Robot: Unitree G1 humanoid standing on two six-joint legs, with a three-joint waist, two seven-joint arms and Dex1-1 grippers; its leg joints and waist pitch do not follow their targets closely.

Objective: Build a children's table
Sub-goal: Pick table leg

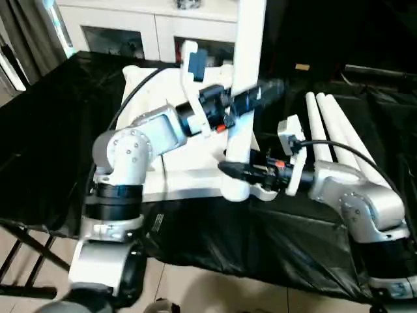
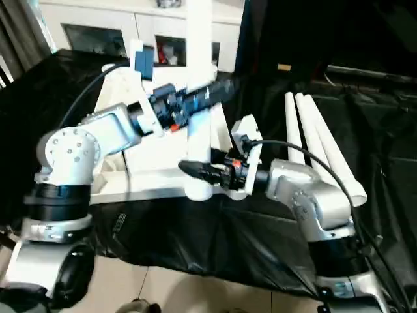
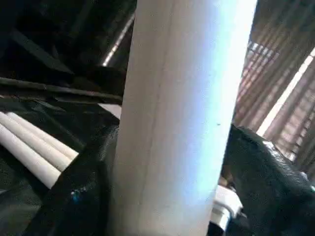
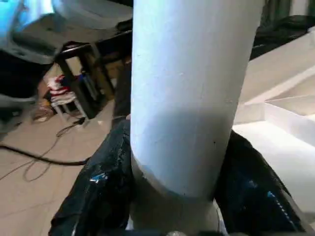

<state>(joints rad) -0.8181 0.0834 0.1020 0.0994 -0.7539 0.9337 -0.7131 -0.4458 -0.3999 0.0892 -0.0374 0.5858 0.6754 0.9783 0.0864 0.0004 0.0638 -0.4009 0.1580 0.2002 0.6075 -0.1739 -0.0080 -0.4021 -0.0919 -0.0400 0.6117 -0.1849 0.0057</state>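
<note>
The white tabletop [image 1: 176, 130] lies underside up on a black-covered table. One white tubular leg [image 1: 246, 78] is held upright in the air. My left gripper [image 1: 251, 101] is shut on this leg about halfway up, its black fingers [image 3: 83, 191] on either side of the tube. My right gripper [image 1: 238, 171] is shut on the same leg near its lower end, with its fingers [image 4: 108, 182] wrapped around the tube. Three more white legs [image 1: 332, 127] lie side by side to the right of the tabletop.
A white cabinet with glass doors [image 1: 140, 32] stands behind the table. The black cover [image 1: 45, 130] drapes over the table's edges. Light tiled floor [image 1: 195, 290] shows below the near edge. A folding table leg frame [image 1: 26, 251] is at the lower left.
</note>
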